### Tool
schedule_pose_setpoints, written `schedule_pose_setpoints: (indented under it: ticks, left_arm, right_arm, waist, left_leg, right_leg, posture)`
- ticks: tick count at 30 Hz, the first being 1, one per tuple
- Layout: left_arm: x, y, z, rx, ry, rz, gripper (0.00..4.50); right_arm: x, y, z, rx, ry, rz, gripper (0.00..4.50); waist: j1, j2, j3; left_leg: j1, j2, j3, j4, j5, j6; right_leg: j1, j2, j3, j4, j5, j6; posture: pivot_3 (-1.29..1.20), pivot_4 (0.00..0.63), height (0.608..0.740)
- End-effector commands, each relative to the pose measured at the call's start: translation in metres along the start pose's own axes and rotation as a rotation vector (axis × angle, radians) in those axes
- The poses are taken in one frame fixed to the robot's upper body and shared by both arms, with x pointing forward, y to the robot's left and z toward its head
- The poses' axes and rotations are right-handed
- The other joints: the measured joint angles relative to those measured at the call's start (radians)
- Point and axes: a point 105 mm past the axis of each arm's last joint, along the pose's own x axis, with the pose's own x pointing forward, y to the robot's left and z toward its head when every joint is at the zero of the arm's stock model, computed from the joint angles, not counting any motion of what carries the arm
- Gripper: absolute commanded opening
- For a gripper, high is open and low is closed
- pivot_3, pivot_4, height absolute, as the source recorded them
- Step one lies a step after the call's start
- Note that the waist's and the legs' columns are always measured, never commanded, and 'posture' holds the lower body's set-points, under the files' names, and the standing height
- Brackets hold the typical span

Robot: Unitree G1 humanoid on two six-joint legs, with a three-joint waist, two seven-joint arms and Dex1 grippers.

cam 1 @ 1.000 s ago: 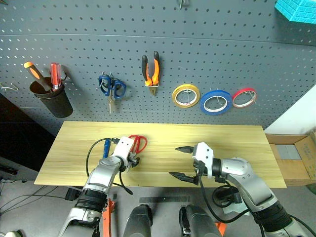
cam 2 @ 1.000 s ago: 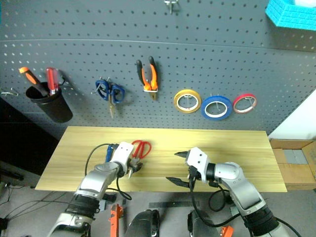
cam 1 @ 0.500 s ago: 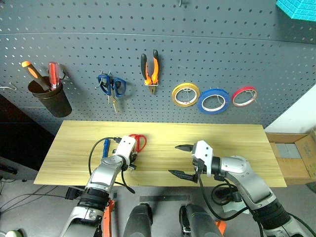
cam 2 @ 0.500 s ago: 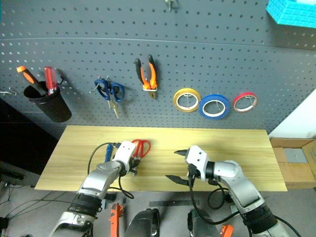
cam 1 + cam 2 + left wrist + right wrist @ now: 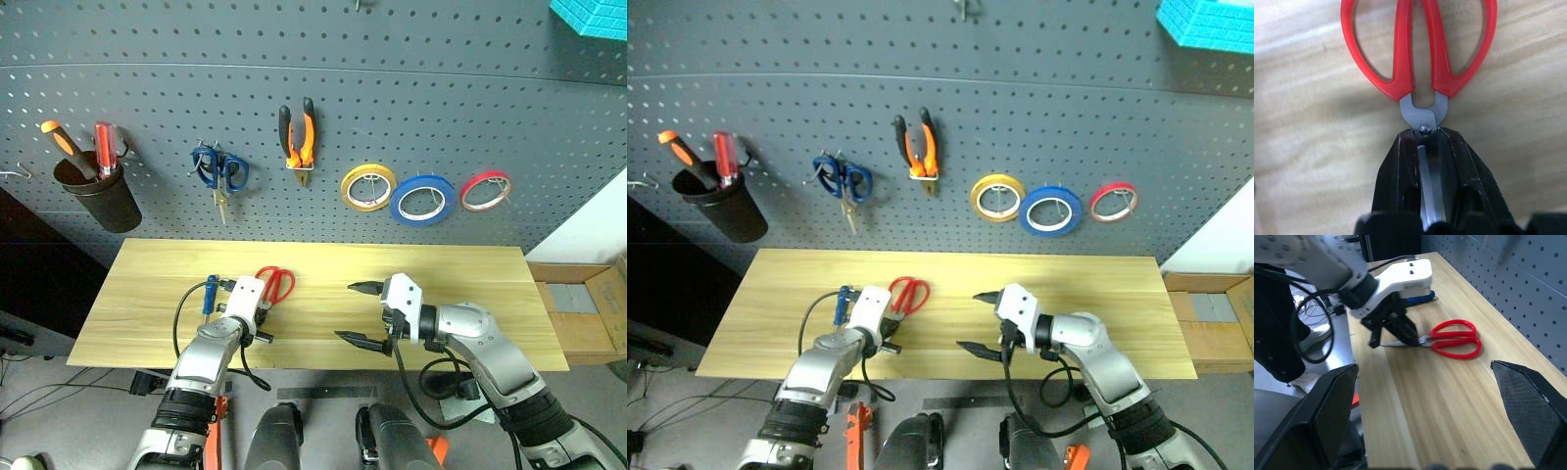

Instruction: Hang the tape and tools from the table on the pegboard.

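Black fingers of the left gripper [image 5: 1429, 147] pinch the blades of the red-handled scissors [image 5: 1418, 54], which seem to lie flat on the wooden table [image 5: 470, 269]. Well apart, the right gripper [image 5: 360, 313] hovers with its jaws spread wide. Pliers [image 5: 298, 139] and blue tape [image 5: 423, 200] hang on the pegboard [image 5: 392, 98].

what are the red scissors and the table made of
Red scissors: handles look like glossy moulded plastic, smooth with soft highlights; blades bare grey metal with a rivet at the pivot. Table: pale matte wood, going by the plank grain; could be veneer or laminate.
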Motion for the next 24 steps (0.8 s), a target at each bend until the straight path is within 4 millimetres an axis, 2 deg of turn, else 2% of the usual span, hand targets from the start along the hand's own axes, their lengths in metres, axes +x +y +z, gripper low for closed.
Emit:
schedule_pose_setpoints:
  ticks: [1, 6, 13, 19, 24]
  left_arm:
    - [-0.003, -0.001, -0.005, -0.017, 0.001, 0.018, 0.22]
    - [-0.013, 0.002, 0.002, -0.037, -0.044, 0.043, 0.22]
    - [-0.04, -0.004, 0.015, -0.096, -0.217, 0.053, 0.22]
    - [-0.074, -0.008, 0.02, -0.018, -0.438, 0.071, 0.22]
    - [-0.091, -0.013, 0.021, -0.043, -0.606, 0.115, 0.22]
  right_arm:
    - [-0.003, -0.007, 0.007, -0.041, -0.023, -0.013, 4.5]
    - [-0.003, -0.008, 0.008, -0.051, -0.027, -0.015, 4.5]
    - [-0.007, -0.01, 0.008, -0.071, -0.025, -0.019, 4.5]
    - [-0.011, -0.011, 0.015, -0.065, -0.056, -0.025, 4.5]
    - [-0.012, -0.019, 0.023, -0.067, -0.097, -0.06, 4.5]
  waist:
    - [0.0, 0.0, 0.0]
    - [-0.001, 0.0, 0.0]
    - [0.0, -0.003, -0.003]
    - [-0.007, -0.007, -0.015]
    - [-0.004, -0.009, -0.043]
  left_leg:
    - [0.0, 0.0, 0.0, 0.0, 0.0, 0.0]
    - [-0.001, 0.0, 0.0, 0.0, 0.0, 0.0]
    - [-0.001, 0.0, 0.0, 0.0, 0.0, 0.0]
    - [-0.001, 0.0, 0.0, -0.001, 0.0, 0.0]
    - [-0.001, -0.001, 0.001, 0.0, 0.0, 0.0]
  right_leg:
    - [0.0, 0.0, 0.0, 0.0, 0.0, 0.0]
    - [0.0, 0.0, 0.0, 0.0, 0.0, 0.0]
    - [0.0, -0.001, 0.0, 0.0, 0.0, 0.0]
    - [-0.001, -0.001, 0.0, 0.0, 0.003, -0.004]
    - [0.0, -0.001, 0.0, -0.001, 0.003, -0.004]
  posture:
    - [0.08, 0.224, 0.74]
    - [0.08, 0.202, 0.74]
    - [0.07, 0.164, 0.74]
    - [0.08, 0.13, 0.74]
    - [0.08, 0.089, 0.74]
